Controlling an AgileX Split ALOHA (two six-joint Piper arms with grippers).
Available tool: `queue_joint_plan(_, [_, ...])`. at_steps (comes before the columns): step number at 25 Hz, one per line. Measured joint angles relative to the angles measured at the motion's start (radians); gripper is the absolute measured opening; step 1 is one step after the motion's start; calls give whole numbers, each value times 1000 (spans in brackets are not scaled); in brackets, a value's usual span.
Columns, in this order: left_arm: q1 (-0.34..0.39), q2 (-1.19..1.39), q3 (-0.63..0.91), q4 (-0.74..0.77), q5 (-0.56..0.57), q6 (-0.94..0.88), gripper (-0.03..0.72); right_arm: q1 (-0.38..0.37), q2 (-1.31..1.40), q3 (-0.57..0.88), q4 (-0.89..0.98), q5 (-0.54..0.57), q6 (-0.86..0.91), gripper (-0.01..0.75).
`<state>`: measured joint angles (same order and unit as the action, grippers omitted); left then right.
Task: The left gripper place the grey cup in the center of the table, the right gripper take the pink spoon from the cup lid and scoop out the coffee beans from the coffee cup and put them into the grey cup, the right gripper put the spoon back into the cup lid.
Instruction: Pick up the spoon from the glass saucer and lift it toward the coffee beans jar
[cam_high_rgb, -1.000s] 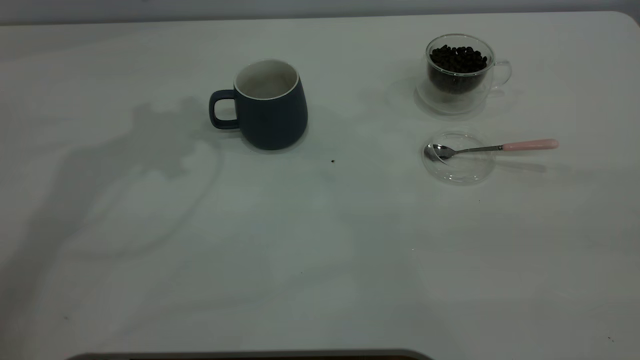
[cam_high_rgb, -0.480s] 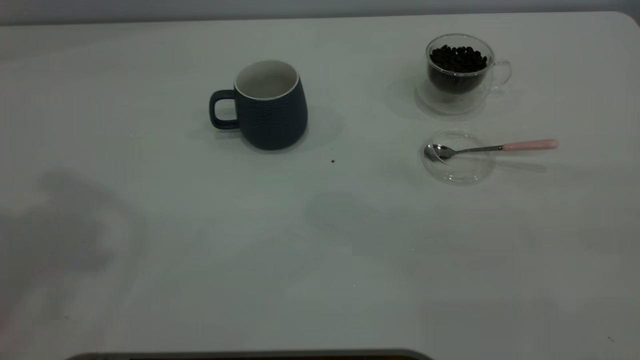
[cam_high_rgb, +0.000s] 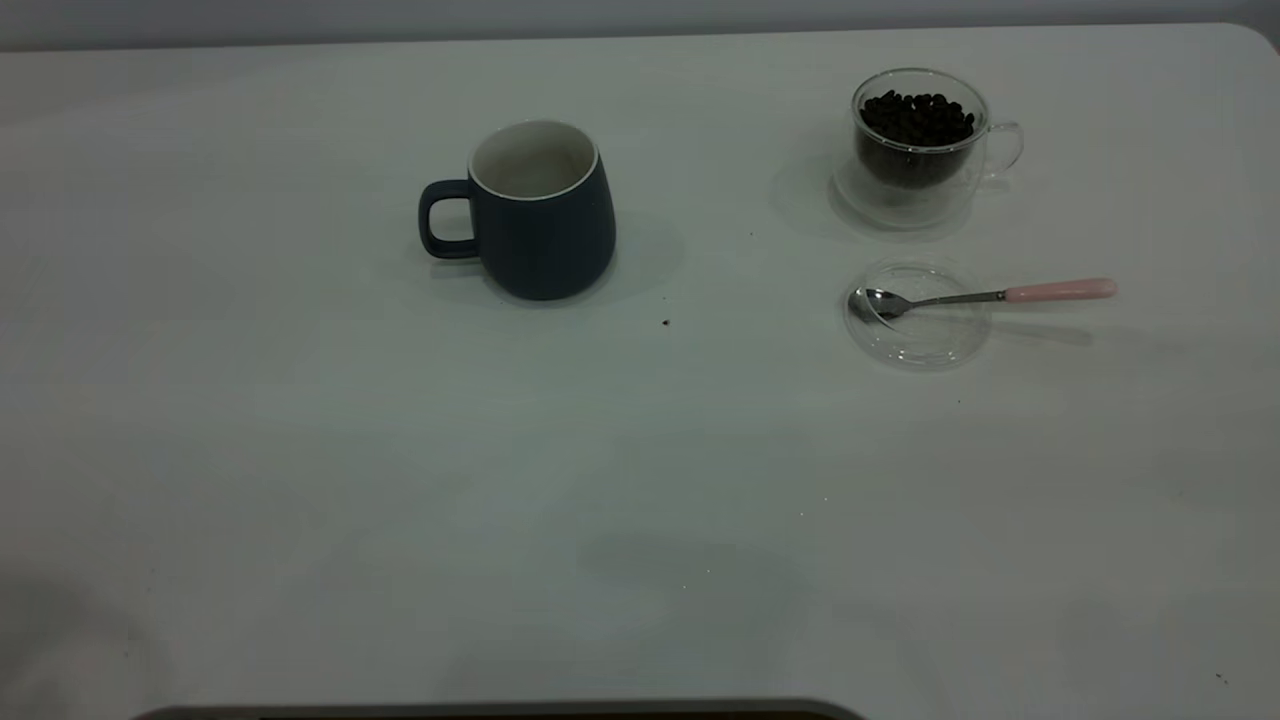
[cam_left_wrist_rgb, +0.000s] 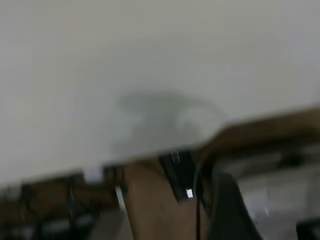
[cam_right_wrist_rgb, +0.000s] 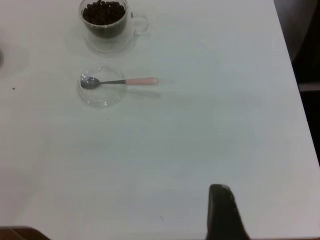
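On white table (cam_high_rgb: 300, 480): grey cup (cam_high_rgb: 540, 215).

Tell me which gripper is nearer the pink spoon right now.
Right, most likely. The right gripper looks across bare table at the pink spoon, whose bowl rests in the cup lid. The left gripper looks toward the table's edge, no spoon in its view.

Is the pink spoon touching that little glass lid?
Touching. The exterior view shows the pink spoon with its bowl lying inside the cup lid, its stem crossing the rim.
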<state>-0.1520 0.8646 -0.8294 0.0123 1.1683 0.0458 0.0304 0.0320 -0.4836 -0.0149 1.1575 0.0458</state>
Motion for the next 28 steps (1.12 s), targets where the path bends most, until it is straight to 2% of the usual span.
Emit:
queue_joint_plan(4, [0,-136,195,-1,-16,-21,501,0,-3,0,0,0,0,486])
queue_joint_plan(9, [0,-328,325,1,-66,-65,501,0,-4,0,0,0,0,486])
queue_joint_plan(22, [1,-754,344,24,-50,-69,501,0,-4,0,0,0,0,486])
queue_joint_plan(24, [22,-803,344,24,-47,-69,501,0,-4,0,0,0,0,486])
queue_joint_plan(28, [121,-863,344,25,-43,-69,501,0,-4,0,0,0,0,486])
